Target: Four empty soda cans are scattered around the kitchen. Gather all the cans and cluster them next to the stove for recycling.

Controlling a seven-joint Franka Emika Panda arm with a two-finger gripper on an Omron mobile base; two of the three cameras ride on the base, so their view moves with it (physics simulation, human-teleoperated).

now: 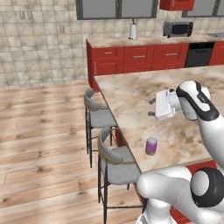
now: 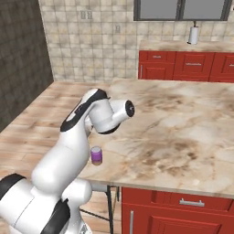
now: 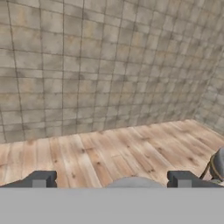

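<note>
Left base view, can: a small round purple can [image 1: 151, 146] with a shiny top stands on the counter [image 1: 131, 94], close to its near edge, apart from the gripper [image 1: 152, 107].
Left base view, room: smooth marbled counter, lots of bare top past the can; two grey stools [image 1: 109, 154] sit by the counter's edge.
Right base view, can: the can [image 2: 96, 155] stands near the counter's corner, beside the white arm [image 2: 77, 137].
Hand view, fingers: two dark fingers [image 3: 40, 179] spread wide apart, holding nothing; wood floor [image 3: 109, 153] and tiled wall [image 3: 100, 65] ahead.
</note>
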